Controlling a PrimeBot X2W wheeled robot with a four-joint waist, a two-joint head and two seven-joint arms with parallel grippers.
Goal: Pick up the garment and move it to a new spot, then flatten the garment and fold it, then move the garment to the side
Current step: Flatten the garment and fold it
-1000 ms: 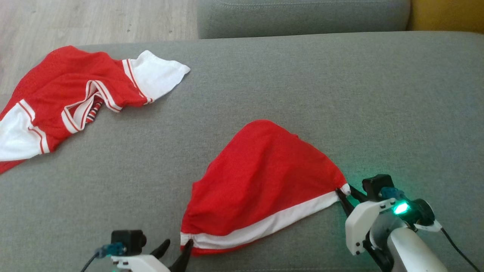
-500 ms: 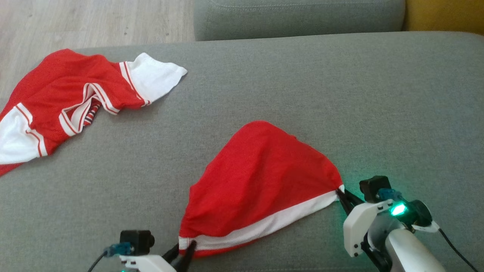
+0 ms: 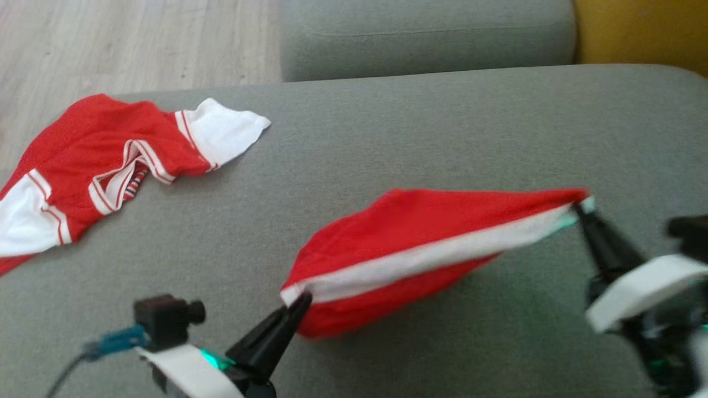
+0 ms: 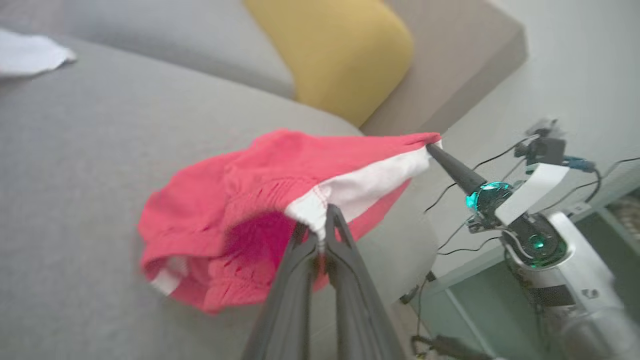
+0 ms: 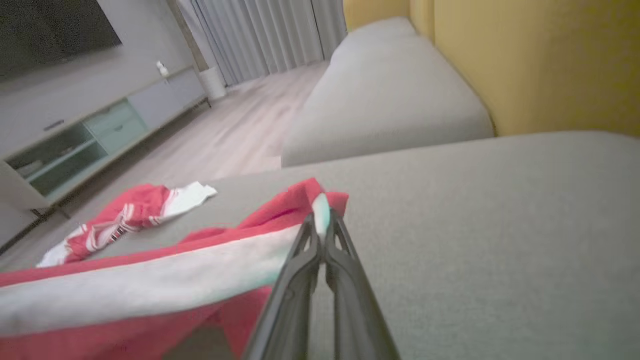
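Above the sofa (image 3: 442, 127), garment (image 3: 420, 232) stretches between left gripper (image 3: 301, 301) and right gripper (image 3: 578, 209).

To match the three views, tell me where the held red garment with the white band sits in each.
Head view: red garment at lower centre, stretched between left gripper and right gripper.
Left wrist view: red garment at centre, above the left gripper.
Right wrist view: red garment at lower left, beside the right gripper.
Shared landmark: the yellow cushion.
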